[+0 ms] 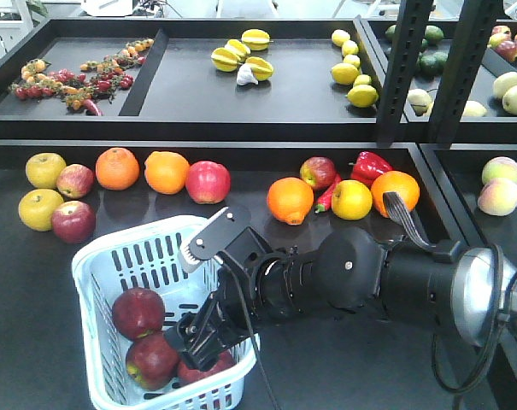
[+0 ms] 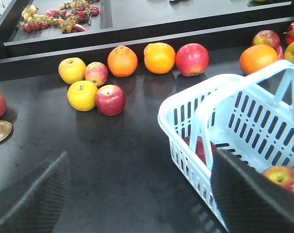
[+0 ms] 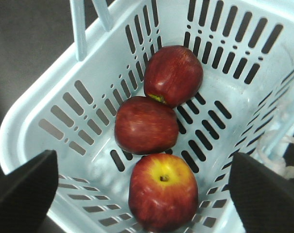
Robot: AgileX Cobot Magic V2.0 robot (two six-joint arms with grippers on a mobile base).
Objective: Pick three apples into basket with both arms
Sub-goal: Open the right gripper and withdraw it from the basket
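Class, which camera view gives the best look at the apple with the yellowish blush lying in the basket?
The right wrist view: the blushed apple lies fully in sight in the basket, stem up. The front view shows only a sliver behind the right gripper; the left wrist view shows part behind a dark gripper part.

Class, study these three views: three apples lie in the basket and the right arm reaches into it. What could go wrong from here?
1. The right pincer sits open low inside the basket, just above the blushed apple; pulling out carelessly could catch the rim and tip the basket.
2. The hoop handle stands near the arm and could snag.
3. The three apples touch in a row, so a nudge could roll them.
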